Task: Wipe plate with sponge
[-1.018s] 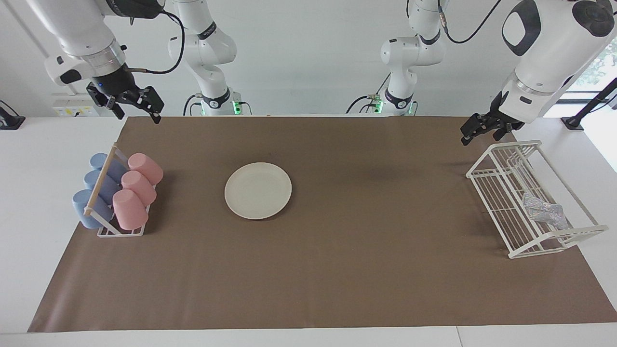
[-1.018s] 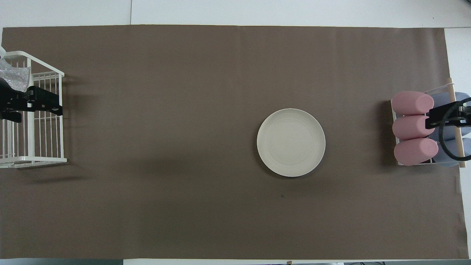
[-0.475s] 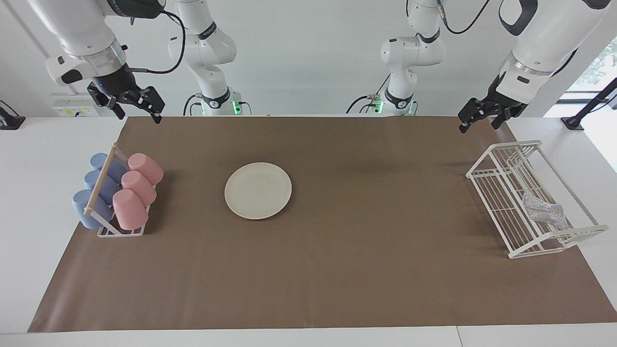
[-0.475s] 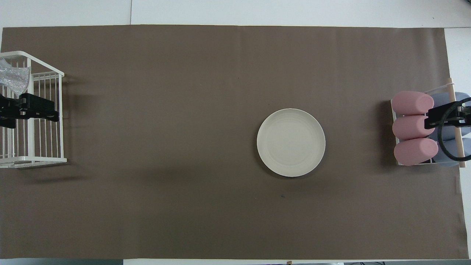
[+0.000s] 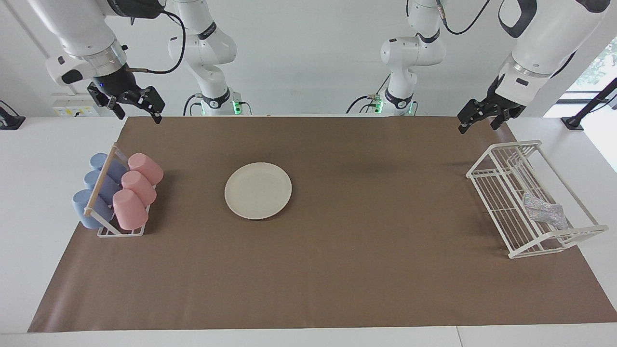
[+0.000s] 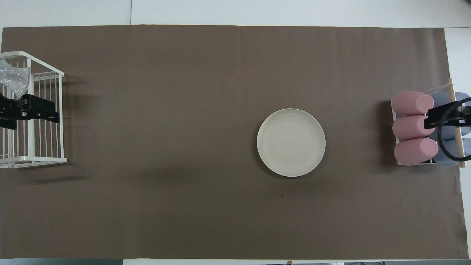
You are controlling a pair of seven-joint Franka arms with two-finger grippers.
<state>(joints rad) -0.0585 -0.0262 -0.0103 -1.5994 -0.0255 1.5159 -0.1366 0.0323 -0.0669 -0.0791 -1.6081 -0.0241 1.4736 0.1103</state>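
Note:
The cream-white plate (image 5: 258, 190) lies flat on the brown mat, toward the right arm's end of the table; it also shows in the overhead view (image 6: 291, 142). The silvery iridescent sponge (image 5: 544, 212) lies in the white wire rack (image 5: 511, 253) at the left arm's end, in the part farther from the robots; it also shows in the overhead view (image 6: 14, 79). My left gripper (image 5: 477, 126) hangs open and empty above the rack's nearer end (image 6: 55, 110). My right gripper (image 5: 137, 115) waits open and empty, raised over the cup rack (image 6: 428, 121).
A small rack (image 5: 120, 231) holds three pink cups (image 5: 137, 188) and three blue cups (image 5: 94, 193) lying on their sides at the right arm's end. The wire rack's rail shows in the overhead view (image 6: 27, 160). The brown mat (image 5: 361, 265) covers the table.
My left gripper has risen and drawn a little back toward the robots from just above the wire rack. The right arm, plate and sponge have not moved.

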